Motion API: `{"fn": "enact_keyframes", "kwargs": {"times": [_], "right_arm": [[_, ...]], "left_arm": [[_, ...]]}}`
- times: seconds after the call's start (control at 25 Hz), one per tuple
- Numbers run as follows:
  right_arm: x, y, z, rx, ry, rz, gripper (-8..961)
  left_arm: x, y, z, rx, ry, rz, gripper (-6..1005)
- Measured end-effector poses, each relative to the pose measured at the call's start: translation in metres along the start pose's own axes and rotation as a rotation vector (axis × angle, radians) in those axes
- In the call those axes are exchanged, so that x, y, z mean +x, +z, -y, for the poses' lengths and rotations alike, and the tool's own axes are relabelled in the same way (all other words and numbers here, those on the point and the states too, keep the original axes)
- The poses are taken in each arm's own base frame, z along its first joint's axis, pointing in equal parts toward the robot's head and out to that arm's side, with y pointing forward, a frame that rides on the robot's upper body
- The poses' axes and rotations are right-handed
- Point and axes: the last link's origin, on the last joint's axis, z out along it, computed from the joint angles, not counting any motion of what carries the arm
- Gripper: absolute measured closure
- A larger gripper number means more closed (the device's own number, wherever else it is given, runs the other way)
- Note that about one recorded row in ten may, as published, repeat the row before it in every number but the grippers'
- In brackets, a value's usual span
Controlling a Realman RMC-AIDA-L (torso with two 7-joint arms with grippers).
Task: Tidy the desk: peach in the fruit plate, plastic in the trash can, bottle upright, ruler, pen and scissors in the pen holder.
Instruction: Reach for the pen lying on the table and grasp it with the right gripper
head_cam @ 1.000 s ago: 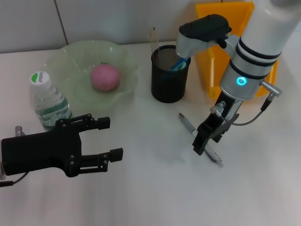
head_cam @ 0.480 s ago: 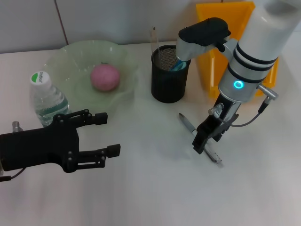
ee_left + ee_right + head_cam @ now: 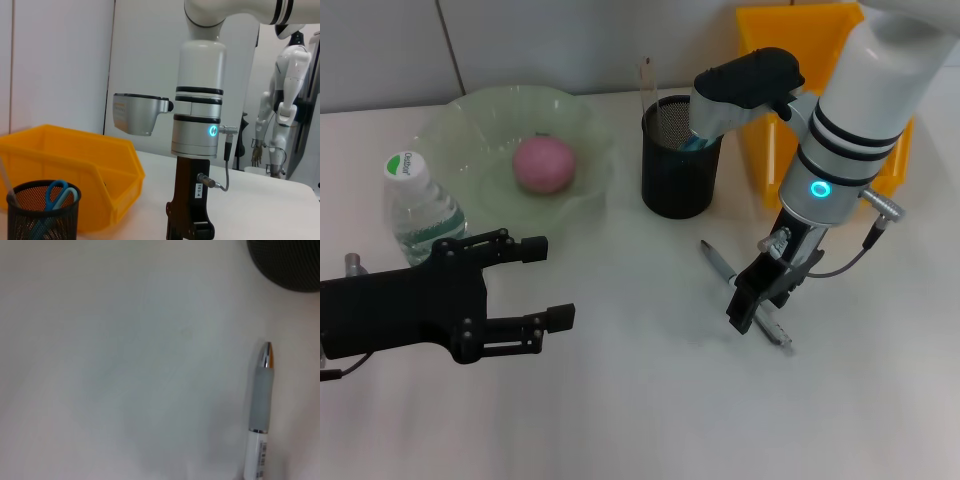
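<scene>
A grey and white pen (image 3: 720,266) lies flat on the white desk, also seen close up in the right wrist view (image 3: 262,405). My right gripper (image 3: 747,304) hangs low directly over the pen's middle. The black mesh pen holder (image 3: 680,170) stands behind it, holding blue-handled scissors (image 3: 699,139) and a clear ruler (image 3: 646,82). A pink peach (image 3: 542,165) rests in the green fruit plate (image 3: 470,120). The bottle (image 3: 420,208) stands upright at the left. My left gripper (image 3: 550,281) is open and empty, level above the desk near the bottle. Some plastic is in view.
A yellow bin (image 3: 817,60) stands at the back right behind my right arm; the left wrist view shows it (image 3: 85,165) beside the pen holder (image 3: 42,215). A white humanoid robot (image 3: 287,95) stands far off in the room.
My left arm has drawn back a little toward the left edge. The right arm has shifted slightly down above the pen. The pen has not moved.
</scene>
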Motion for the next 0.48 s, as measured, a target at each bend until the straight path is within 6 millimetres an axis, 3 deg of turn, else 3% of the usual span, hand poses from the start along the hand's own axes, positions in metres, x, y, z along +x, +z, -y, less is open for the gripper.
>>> {"fn": "enact_keyframes", "kwargs": {"times": [0.48], "right_arm": [[0.0011,0.0025,0.0005,-0.003,0.022,0.004,346]], "left_arm": [[0.0012,-0.0026,0.0016,-0.001,0.007,0.007,170]]}}
